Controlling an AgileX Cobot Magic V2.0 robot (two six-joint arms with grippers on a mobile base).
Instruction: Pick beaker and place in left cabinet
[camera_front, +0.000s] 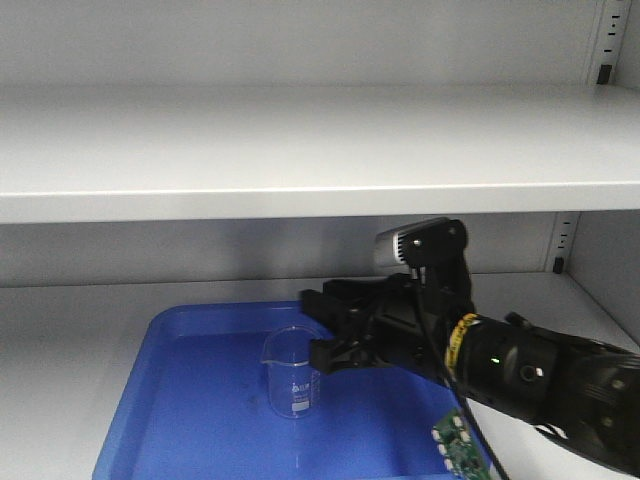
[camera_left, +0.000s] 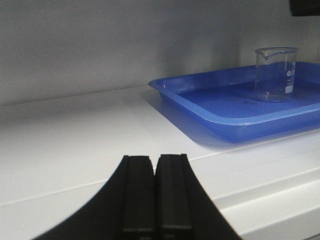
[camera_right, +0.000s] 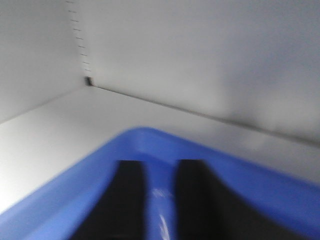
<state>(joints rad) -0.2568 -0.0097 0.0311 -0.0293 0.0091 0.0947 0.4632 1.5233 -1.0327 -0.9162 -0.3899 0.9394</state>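
The clear glass beaker (camera_front: 292, 375) stands upright in a blue tray (camera_front: 180, 400) on a shelf (camera_front: 70, 340) of the pale grey left cabinet. My right gripper (camera_front: 315, 325) reaches in from the right. It is open, with its fingertips above the beaker's rim, clear of it. The right wrist view is blurred: my right gripper (camera_right: 160, 167) has its jaws apart over the tray (camera_right: 100, 170), with a faint glassy glint between them. My left gripper (camera_left: 156, 159) is shut and empty, low over the shelf (camera_left: 75, 140). The beaker (camera_left: 275, 75) and the tray (camera_left: 210, 107) lie to its far right.
An upper shelf (camera_front: 300, 150) hangs close above the arm. Notched rails (camera_front: 605, 40) run up the right back corner, and a shelf clip (camera_right: 89, 81) sits in the far left corner. The cabinet's back wall (camera_right: 200, 60) stands behind the tray.
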